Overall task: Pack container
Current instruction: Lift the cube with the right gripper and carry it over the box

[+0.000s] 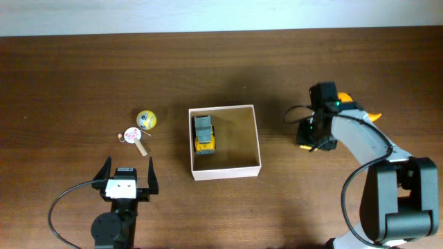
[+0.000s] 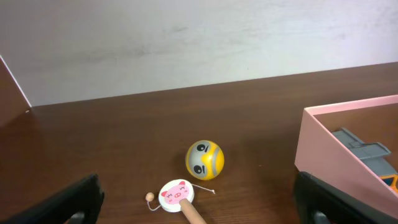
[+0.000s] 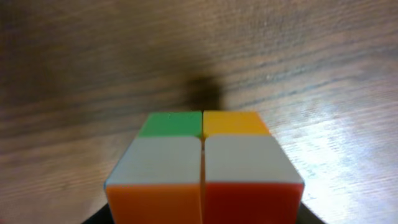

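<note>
The container [image 1: 255, 138] is a square white-walled box with a tan inside at the table's middle. A grey and yellow toy truck [image 1: 204, 133] lies in its left part. The container's wall [image 2: 336, 149] and the truck [image 2: 364, 149] also show in the left wrist view. My right gripper [image 1: 309, 138] is to the right of the container, low over the table. It is shut on a colour cube [image 3: 202, 168] with white, green, yellow, orange and red faces. My left gripper [image 1: 128, 174] is open and empty near the front left.
A yellow ball with a face [image 1: 146, 120] [image 2: 204, 159] and a pig-faced rattle drum on a wooden stick [image 1: 133, 137] [image 2: 177, 193] lie left of the container. An orange object [image 1: 374, 116] shows partly behind the right arm.
</note>
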Motion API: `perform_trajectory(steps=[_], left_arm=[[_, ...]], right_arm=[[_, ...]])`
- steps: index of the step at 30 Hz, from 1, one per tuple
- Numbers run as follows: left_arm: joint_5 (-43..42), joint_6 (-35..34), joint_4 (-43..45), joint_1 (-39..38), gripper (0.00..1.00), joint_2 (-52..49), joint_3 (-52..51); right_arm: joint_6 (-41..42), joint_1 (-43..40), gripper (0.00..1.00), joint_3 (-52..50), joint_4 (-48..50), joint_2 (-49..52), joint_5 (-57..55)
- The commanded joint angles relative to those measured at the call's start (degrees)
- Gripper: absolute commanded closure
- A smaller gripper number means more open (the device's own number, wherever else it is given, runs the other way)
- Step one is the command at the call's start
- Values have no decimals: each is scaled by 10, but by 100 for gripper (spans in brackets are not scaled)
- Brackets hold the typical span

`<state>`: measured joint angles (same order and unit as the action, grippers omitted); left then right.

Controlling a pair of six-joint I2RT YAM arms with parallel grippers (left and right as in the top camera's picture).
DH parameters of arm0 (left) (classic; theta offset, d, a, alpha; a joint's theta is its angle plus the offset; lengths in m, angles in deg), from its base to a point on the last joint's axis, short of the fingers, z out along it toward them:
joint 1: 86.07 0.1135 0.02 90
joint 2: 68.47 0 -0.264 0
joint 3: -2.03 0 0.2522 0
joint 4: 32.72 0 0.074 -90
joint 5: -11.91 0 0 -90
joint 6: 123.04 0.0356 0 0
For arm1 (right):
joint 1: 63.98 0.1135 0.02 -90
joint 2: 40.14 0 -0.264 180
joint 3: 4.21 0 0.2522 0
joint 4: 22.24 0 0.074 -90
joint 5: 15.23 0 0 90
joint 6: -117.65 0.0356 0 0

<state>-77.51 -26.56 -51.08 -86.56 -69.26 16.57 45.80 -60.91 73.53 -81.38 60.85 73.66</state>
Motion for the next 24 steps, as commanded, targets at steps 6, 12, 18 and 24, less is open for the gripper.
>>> perform_trajectory(steps=[6,12,18,24], left_arm=[[-7,9,-2,-2,1,4,-2],[-7,9,-2,-2,1,4,-2],[-7,9,-2,-2,1,4,-2],[-7,9,-2,-2,1,4,-2]], right_arm=[[-139,3,58,263,-160,0,96],[-210,14,58,389,-245,0,273],[-224,74,57,394,-253,0,341],[-221,153,51,393,-241,2,303]])
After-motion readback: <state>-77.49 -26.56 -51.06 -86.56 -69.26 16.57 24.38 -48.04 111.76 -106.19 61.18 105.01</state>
